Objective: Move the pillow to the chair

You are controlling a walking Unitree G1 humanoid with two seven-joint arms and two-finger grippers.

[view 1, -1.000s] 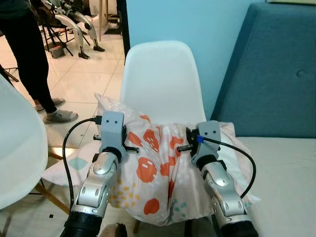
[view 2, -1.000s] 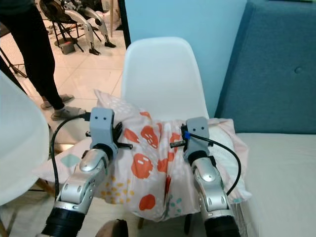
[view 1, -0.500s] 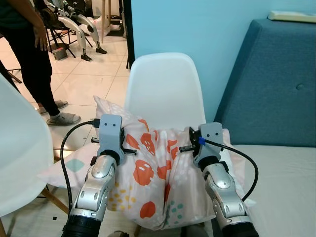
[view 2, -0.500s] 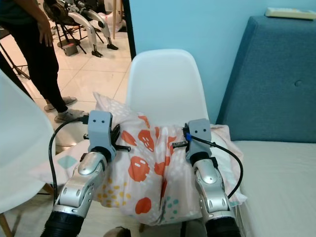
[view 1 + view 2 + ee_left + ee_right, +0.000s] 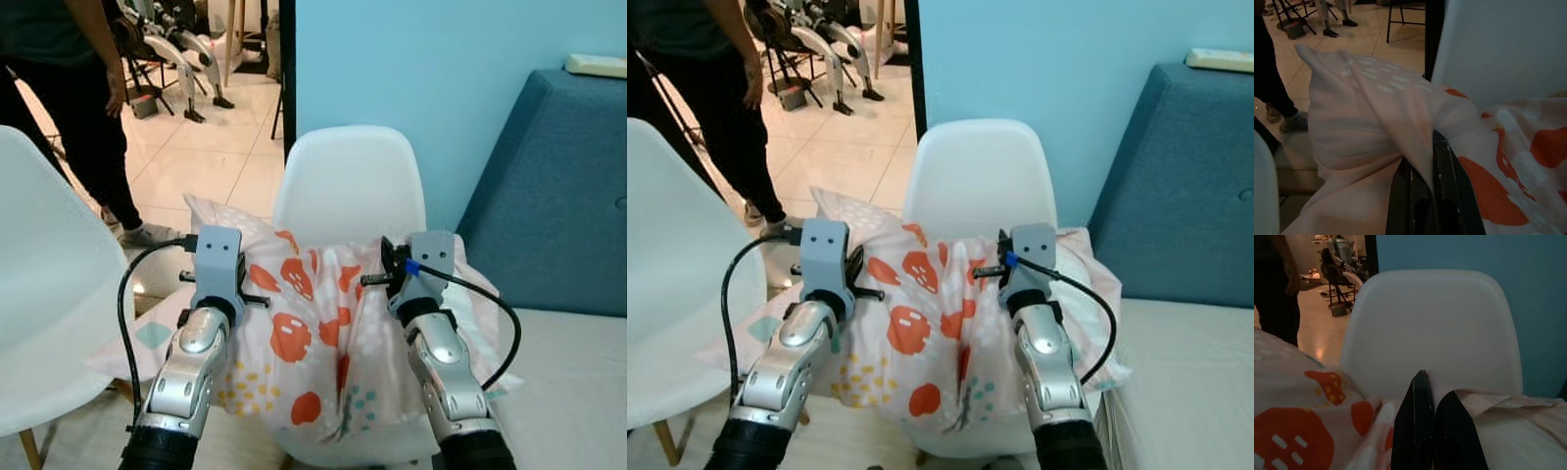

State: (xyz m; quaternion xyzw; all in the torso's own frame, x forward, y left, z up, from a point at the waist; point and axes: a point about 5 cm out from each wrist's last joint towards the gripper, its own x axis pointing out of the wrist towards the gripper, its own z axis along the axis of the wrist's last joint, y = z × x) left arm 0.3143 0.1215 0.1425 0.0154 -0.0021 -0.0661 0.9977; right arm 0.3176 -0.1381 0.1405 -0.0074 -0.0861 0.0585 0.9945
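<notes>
The soft pale-pink pillow with orange blotches and small yellow and teal dots hangs between the two arms in front of the white moulded plastic chair, draping over its seat. The left gripper has its black fingers closed on a bunched fold of the pillow's fabric. The right gripper is pinched together on the fabric near the chair's backrest. A second white chair stands to the left, a blue upholstered sofa to the right, and a person in dark trousers stands on the tiled floor behind.
</notes>
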